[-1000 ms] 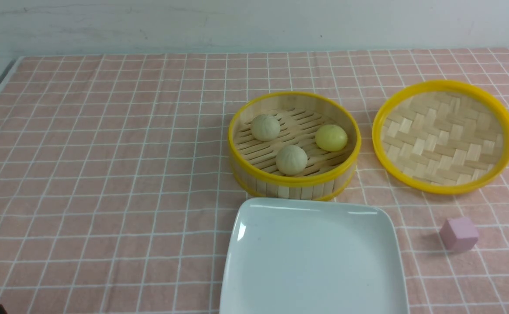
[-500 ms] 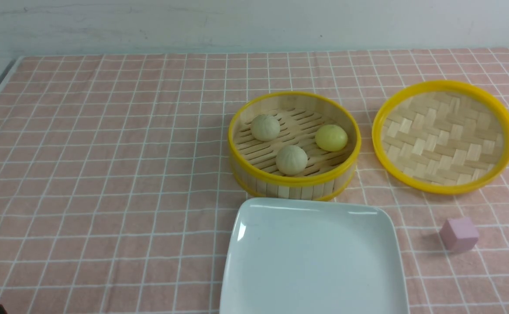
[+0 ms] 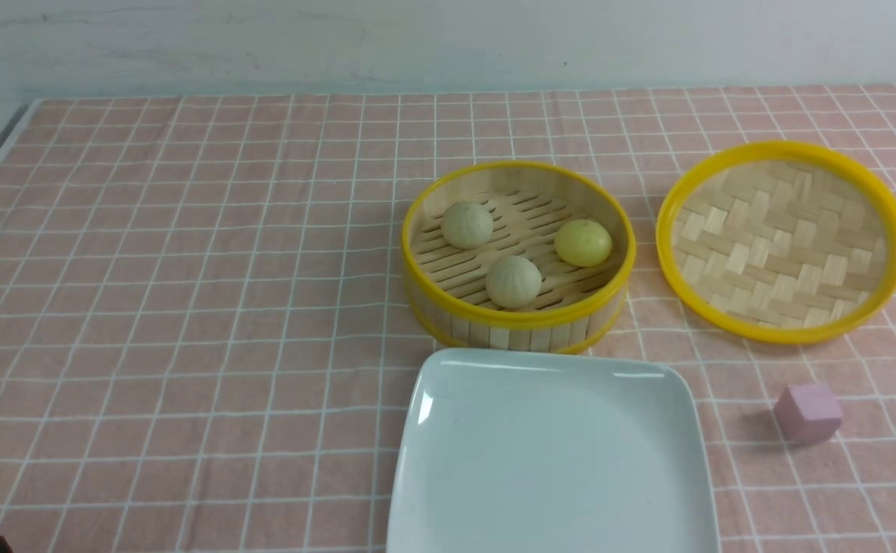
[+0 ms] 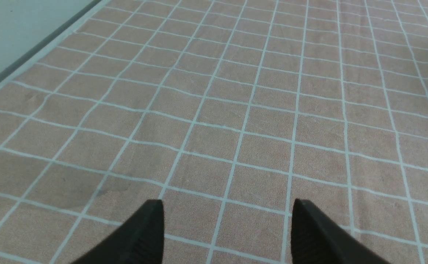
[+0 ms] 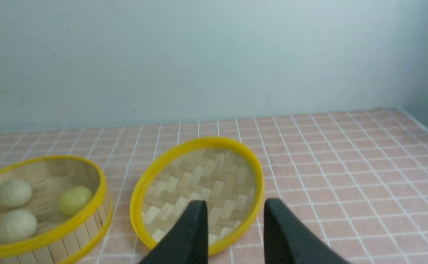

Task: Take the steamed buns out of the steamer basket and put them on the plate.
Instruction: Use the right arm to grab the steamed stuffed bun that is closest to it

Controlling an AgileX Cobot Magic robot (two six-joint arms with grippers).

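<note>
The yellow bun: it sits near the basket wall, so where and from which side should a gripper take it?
Pinch the yellow bun across its rounded sides, probably from straight above: the steamer basket wall rings it, blocking sideways approaches.

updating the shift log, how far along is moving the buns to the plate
Done: only the shallow woven-bamboo lid with yellow rim lies off, beside the round bamboo steamer basket. In hand: nothing; left gripper and right gripper are open and empty. Remaining: two pale beige buns and one yellow bun sit in the basket; the glossy white square plate holds none.
</note>
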